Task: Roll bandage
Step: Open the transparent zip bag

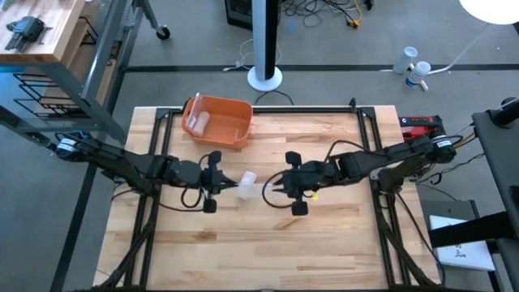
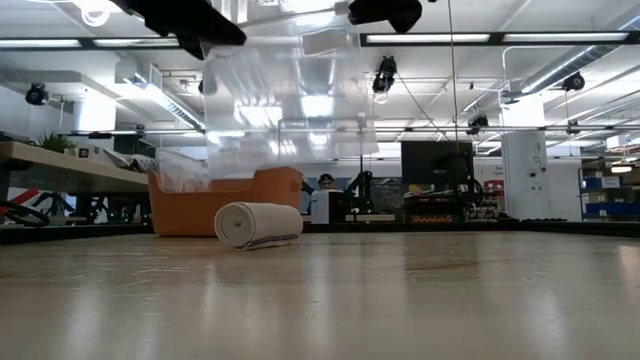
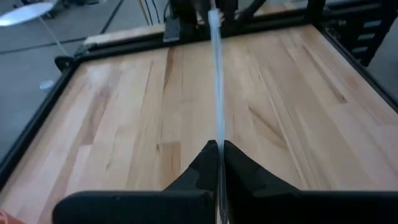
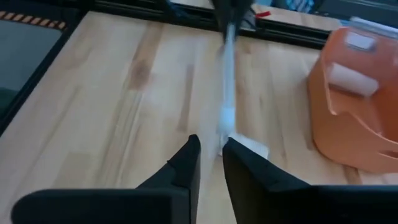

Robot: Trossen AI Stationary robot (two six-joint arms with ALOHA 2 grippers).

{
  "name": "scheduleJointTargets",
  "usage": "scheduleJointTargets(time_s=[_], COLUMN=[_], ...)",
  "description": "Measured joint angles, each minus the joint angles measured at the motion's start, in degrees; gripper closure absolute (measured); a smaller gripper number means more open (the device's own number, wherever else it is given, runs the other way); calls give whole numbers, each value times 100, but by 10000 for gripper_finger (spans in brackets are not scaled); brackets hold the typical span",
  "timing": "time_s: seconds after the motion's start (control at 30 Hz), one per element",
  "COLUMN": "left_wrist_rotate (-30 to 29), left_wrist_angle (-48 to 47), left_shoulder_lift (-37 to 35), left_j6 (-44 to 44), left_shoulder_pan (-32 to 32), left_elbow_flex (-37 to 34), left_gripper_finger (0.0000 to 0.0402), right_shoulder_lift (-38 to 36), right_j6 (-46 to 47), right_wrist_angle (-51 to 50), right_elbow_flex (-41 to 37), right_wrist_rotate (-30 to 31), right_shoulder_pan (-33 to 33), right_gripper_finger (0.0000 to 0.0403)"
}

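A rolled white bandage (image 1: 247,179) (image 2: 258,224) lies on its side on the table, in front of the orange bin. Above it hangs a clear plastic bag (image 2: 290,110) (image 1: 253,191), between my two grippers and clear of the table. My left gripper (image 1: 220,183) (image 3: 219,152) is shut on the bag's left edge. My right gripper (image 1: 272,189) (image 4: 211,152) faces it from the table's right side and is open at the bag's other edge. Both wrist views see the bag edge-on as a thin pale strip. My left gripper pinches the bag's left edge (image 3: 218,134) between its two fingers, coming in level from the table's left. The bag runs straight away from the fingers, upright and drawn flat, lifted clear of the table. My right gripper is open at the bag's right edge (image 4: 225,134), its two fingers apart, level from the table's right. The bag stands upright and reaches across to the other gripper, above the bandage roll.
An orange bin (image 1: 217,122) (image 4: 354,106) stands at the far left of the table with another white roll (image 1: 199,123) inside it. A black frame (image 1: 357,109) borders the tabletop. Bare wood (image 1: 259,243) lies toward the near edge.
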Motion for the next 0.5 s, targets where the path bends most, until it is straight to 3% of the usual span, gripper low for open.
scheduleJointTargets(time_s=[0.2, 0.5], left_wrist_rotate=[-56, -58], left_wrist_angle=[21, -54], left_shoulder_lift=[15, 31], left_j6=[84, 94], left_shoulder_pan=[0, 0], left_elbow_flex=[65, 84], left_gripper_finger=[401, 401], right_shoulder_lift=[-1, -1], right_j6=[137, 160], right_wrist_angle=[20, 256], right_elbow_flex=[0, 0], right_wrist_rotate=[11, 25], right_shoulder_pan=[10, 7], right_gripper_finger=[342, 398])
